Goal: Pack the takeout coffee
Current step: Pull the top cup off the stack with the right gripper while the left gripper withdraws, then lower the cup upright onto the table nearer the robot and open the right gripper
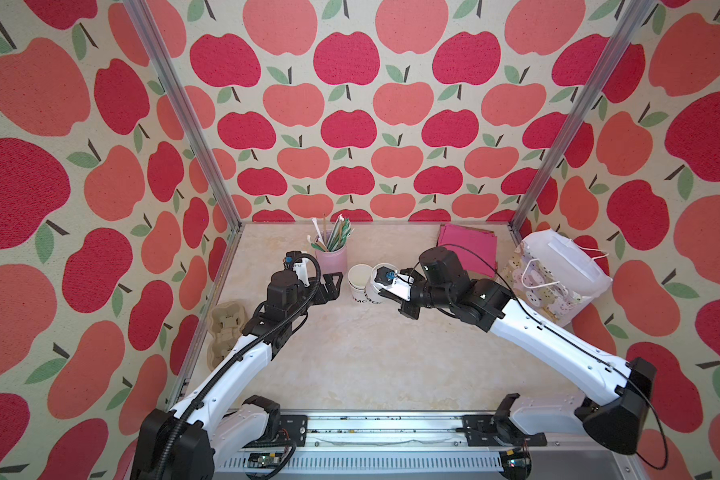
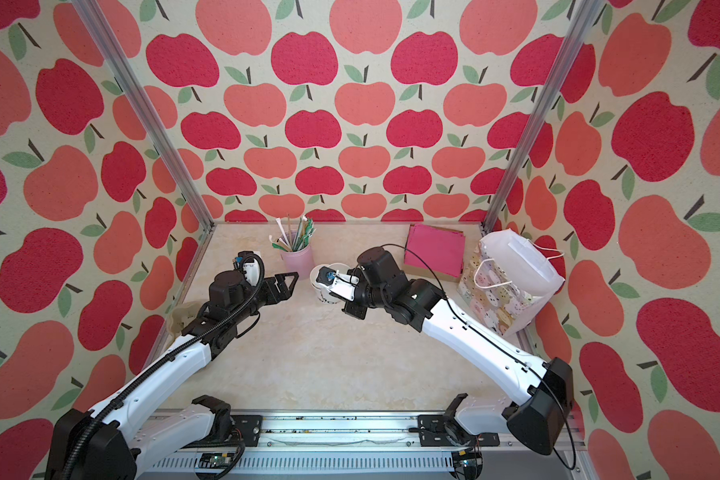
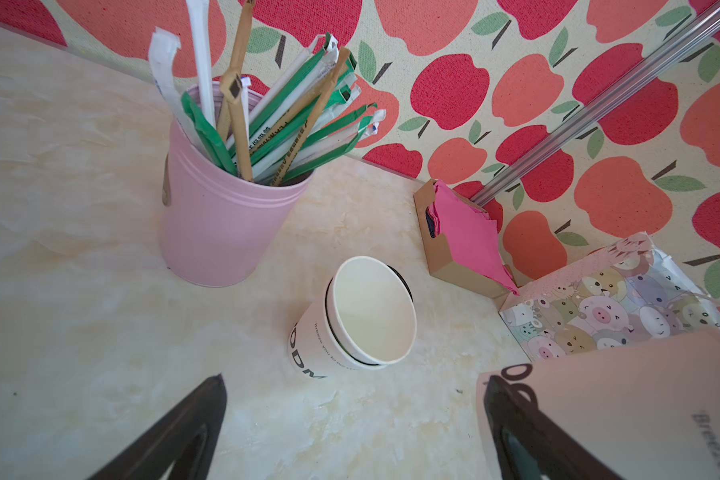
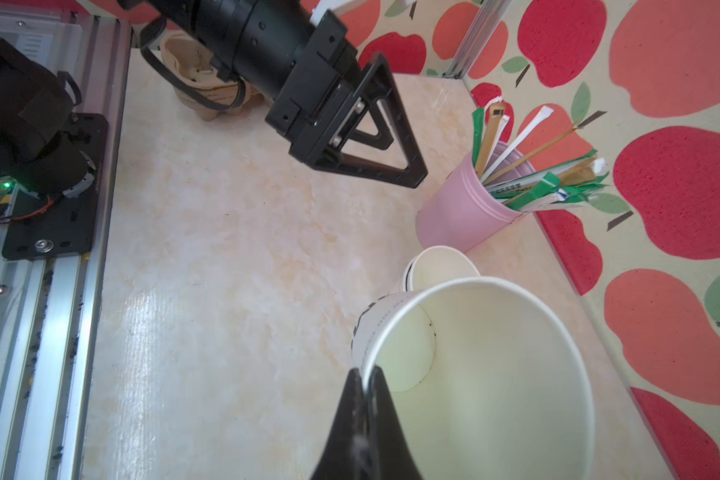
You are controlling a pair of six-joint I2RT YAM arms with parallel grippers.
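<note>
At the worktop's [image 1: 371, 353] left edge we saw a cardboard cup carrier [image 1: 223, 332]. The left fingers [image 3: 200, 403] gaped wide, gripping nothing. Beyond them a pink cup [image 1: 333, 259] held wrapped straws [image 1: 337, 232], with a stack of white cups [image 1: 358, 278] beside it. Just right, the right fingers [image 4: 346, 424] pinched the empty takeout cup [image 4: 495, 395] by its rim. Farther right stood a box of pink napkins [image 1: 468, 249] and a gift bag [image 1: 558, 286].

One single white cup [image 4: 495, 374], two nested white cups [image 3: 371, 316]; one each: pink straw cup [image 3: 221, 224], napkin box [image 3: 445, 253], gift bag [image 1: 558, 282], cup carrier [image 1: 225, 332].

Both top views overlook the table [image 1: 371, 365]; wrist cameras sit close.
</note>
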